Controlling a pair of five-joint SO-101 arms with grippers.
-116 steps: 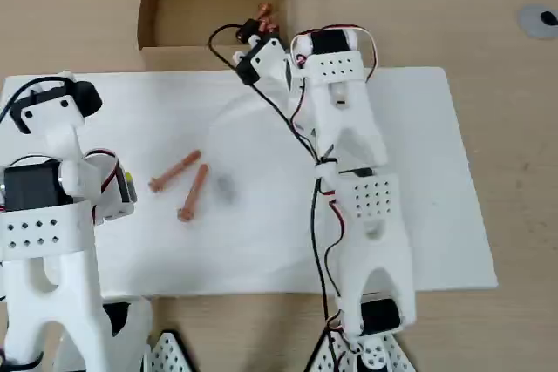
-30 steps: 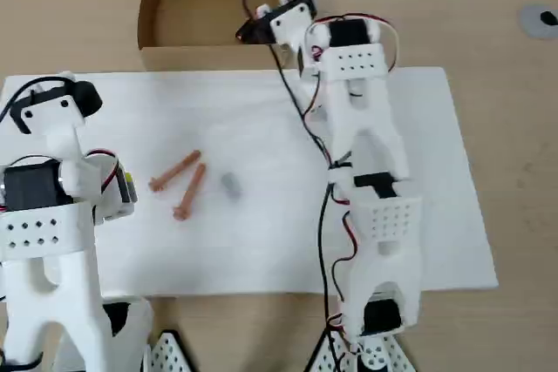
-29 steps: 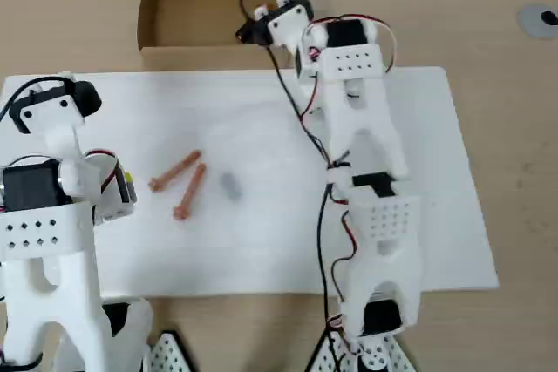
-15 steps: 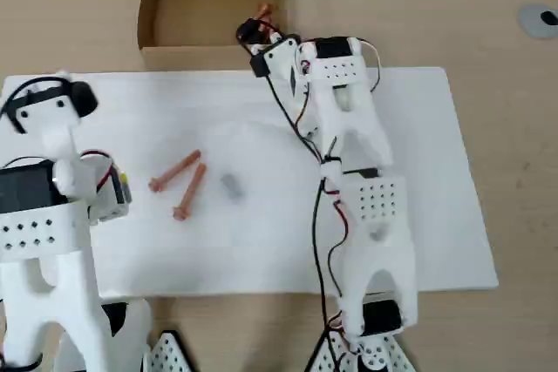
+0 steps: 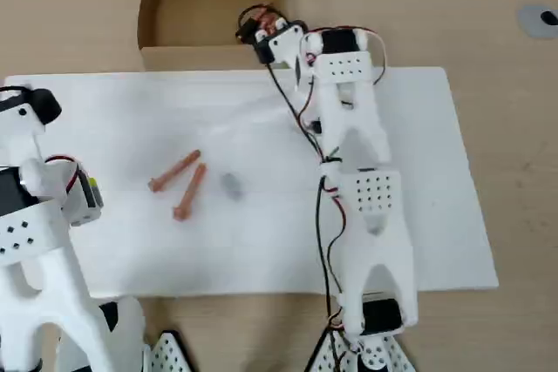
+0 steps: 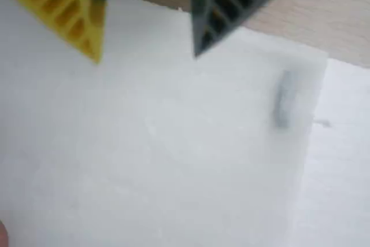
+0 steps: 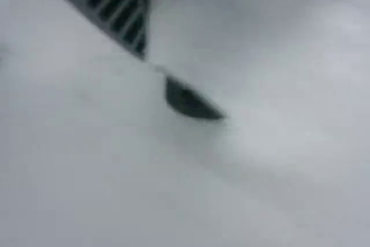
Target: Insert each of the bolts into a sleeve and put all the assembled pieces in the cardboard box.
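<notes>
Overhead, we see a white sheet (image 5: pixel 261 241) spread across the wooden table (image 5: pixel 514 128), with the box (image 5: pixel 150 6) standing open at the sheet's 11 o'clock edge. A bolt (image 5: pixel 175 171) and a second bolt (image 5: pixel 191 191) lie on the sheet at about 9 o'clock from its centre. They are bare, near each other and slightly splayed. The grey sleeve (image 5: pixel 230 184) lies just beside them at their 3 o'clock, touching neither.

The right arm (image 5: pixel 370 215) stretches from 6 o'clock up to 12 o'clock. Its right gripper (image 5: pixel 261 30) sits at the box's 5 o'clock corner. On its wrist view the fingers are spread wide over the sheet with nothing between them, and a small dark wedge (image 7: pixel 188 102) there is something we cannot identify.

The left arm (image 5: pixel 35 224) stands at the 8 o'clock edge. The left gripper (image 6: pixel 145 55) hangs over the sheet with its jaws parted and empty, and the sleeve (image 6: pixel 283 105) lies blurred off to one side.
</notes>
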